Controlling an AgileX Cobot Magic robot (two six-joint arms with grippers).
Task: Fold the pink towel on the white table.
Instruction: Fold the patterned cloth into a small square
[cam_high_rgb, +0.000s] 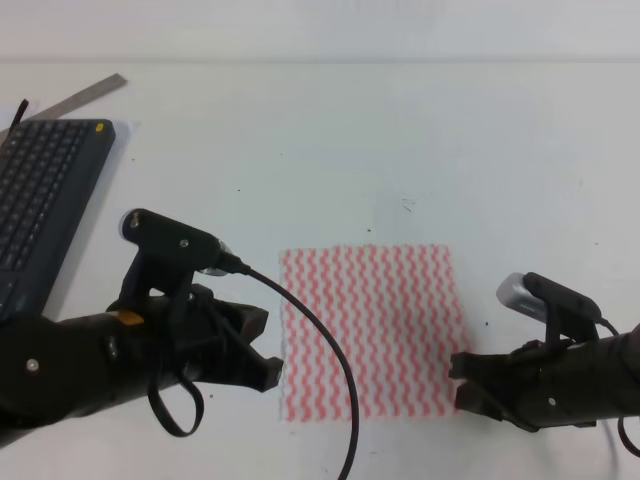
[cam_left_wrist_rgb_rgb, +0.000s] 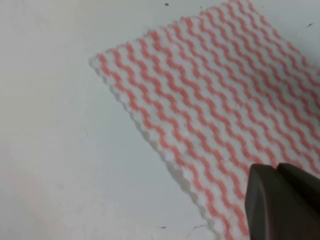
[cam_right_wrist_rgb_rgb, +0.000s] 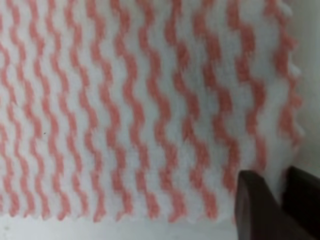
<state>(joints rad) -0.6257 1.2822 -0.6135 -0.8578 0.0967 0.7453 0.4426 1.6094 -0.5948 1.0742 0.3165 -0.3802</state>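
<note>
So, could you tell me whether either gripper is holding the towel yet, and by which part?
It cannot be told. Both grippers sit at the near corners of the flat pink towel, but no grip shows.

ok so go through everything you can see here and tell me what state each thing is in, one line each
pink and white zigzag-striped thin cloth towel: spread flat, unfolded
left gripper: at the towel's left edge, open or shut cannot be told
right gripper: at the towel's lower right corner, fingers apart
dark grey keyboard: lying flat at far left, untouched
plain white table: bearing towel and keyboard
</note>
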